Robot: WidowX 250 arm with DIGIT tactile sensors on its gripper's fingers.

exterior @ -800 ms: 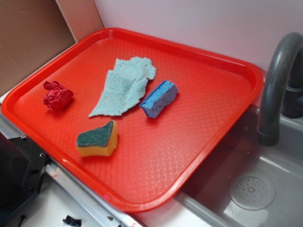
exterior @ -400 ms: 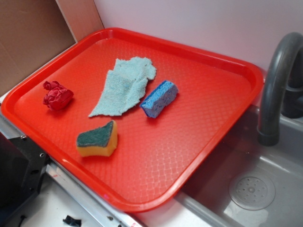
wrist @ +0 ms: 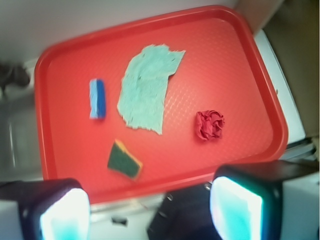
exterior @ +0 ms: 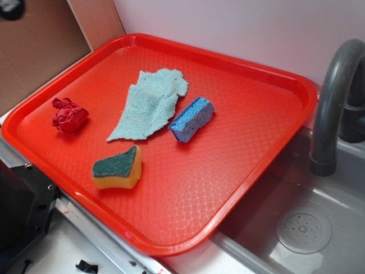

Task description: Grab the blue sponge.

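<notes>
The blue sponge (exterior: 192, 119) lies near the middle of the red tray (exterior: 256, 74), its long side a small gap away from the edge of a pale teal cloth (exterior: 149, 103). From the wrist view the blue sponge (wrist: 97, 98) shows small and far below, at the upper left. My gripper (wrist: 150, 212) hangs high above the tray's near edge, open, with nothing between its wide-apart fingers (wrist: 62, 215). In the exterior view only a dark bit of the arm (exterior: 11, 7) shows at the top left corner.
A yellow sponge with a green scrub top (exterior: 117, 167) and a crumpled red cloth (exterior: 69, 115) also lie on the tray. A grey faucet (exterior: 333, 97) and sink (exterior: 302, 228) stand to the right, the robot's black base (exterior: 23, 205) at the front left.
A dark part of the arm has come into the exterior view's top left corner. Nothing on the tray has moved.
</notes>
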